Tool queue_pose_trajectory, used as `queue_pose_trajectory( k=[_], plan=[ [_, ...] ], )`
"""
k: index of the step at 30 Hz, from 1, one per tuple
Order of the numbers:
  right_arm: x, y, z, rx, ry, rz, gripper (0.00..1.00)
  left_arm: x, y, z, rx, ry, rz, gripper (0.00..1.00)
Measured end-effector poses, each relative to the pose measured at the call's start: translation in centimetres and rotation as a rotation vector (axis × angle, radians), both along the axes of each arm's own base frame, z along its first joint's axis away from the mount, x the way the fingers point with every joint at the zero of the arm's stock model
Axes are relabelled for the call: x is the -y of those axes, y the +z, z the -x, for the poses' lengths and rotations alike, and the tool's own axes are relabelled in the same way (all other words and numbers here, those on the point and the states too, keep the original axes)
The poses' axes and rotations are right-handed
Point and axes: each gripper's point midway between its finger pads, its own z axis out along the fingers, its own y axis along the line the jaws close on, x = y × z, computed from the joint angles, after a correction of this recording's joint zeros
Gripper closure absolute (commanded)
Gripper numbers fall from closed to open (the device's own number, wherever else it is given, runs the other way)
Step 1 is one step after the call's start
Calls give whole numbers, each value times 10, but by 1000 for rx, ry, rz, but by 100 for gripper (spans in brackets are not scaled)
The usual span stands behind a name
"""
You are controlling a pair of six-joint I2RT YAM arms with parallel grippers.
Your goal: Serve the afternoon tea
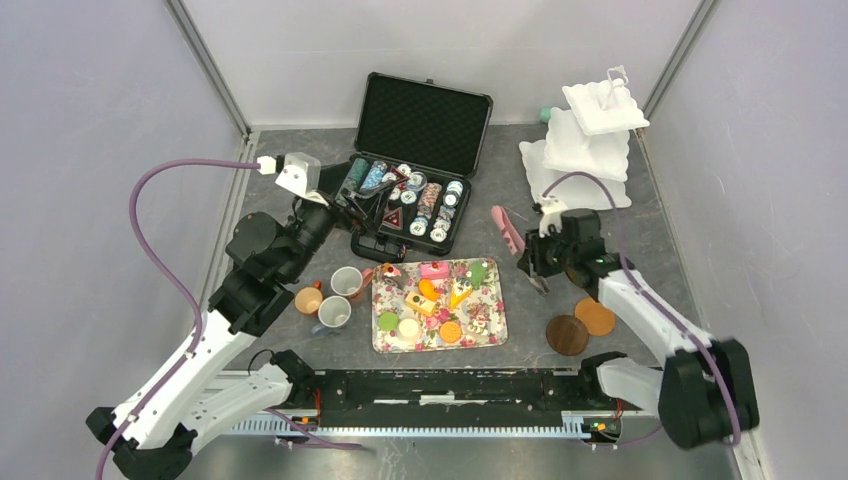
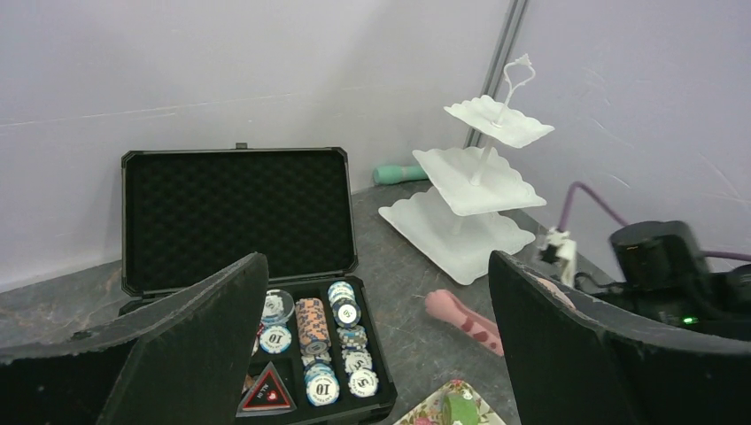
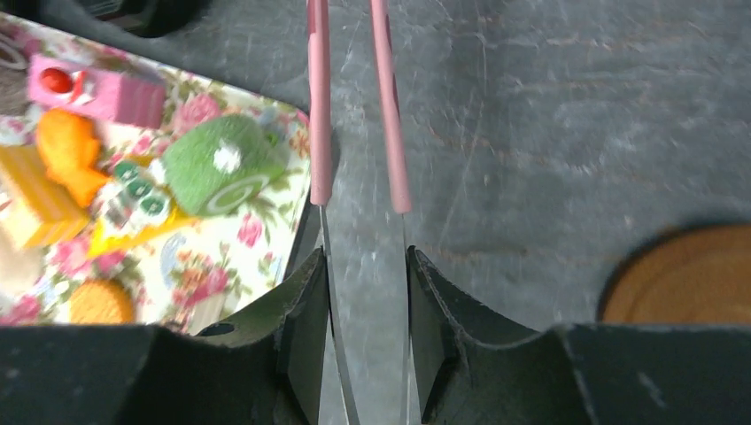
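The toy cakes and macarons lie on a floral tray at the table's middle. Three mugs stand left of it: orange-brown, grey, white. My right gripper is right of the tray and opening around the pink tongs. In the right wrist view the gripper holds the tongs' metal arms, and the pink tips point past a green roll cake. My left gripper hovers over the chip case, open and empty.
An open black case of poker chips sits behind the tray. A white three-tier stand is at the back right. Two round coasters, dark brown and orange, lie right of the tray. Grey walls close in both sides.
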Motion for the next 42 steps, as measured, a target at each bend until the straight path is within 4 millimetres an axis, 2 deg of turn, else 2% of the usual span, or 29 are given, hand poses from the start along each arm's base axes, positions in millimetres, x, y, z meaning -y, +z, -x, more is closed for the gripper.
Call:
queue_pose_trajectory(
  k=[5,10,13,16,21,23,38,42],
  plan=[
    [-13,-41,-32,1,-21,109,55,0,0,0,-1,0,-1,0],
    [-3,-69,-64,43,-98,185,39,0,0,0,1,-1,1,0],
    [-4,-74,-77,77,-114,189,26,-1,2,2,5,-1,4,0],
    [-4,-71,-81,126,-120,175,2,-2,4,3,10,-2,8,0],
    [5,-76,-60,190,-138,163,2,-2,6,6,17,-12,12,0],
    [6,-76,-58,215,-148,166,2,-2,7,8,21,-20,14,0],
    [4,-76,-66,257,-246,229,2,-4,16,18,35,-47,50,0],
    [2,-75,-72,258,-254,239,6,-4,18,21,38,-55,60,0]
  ],
)
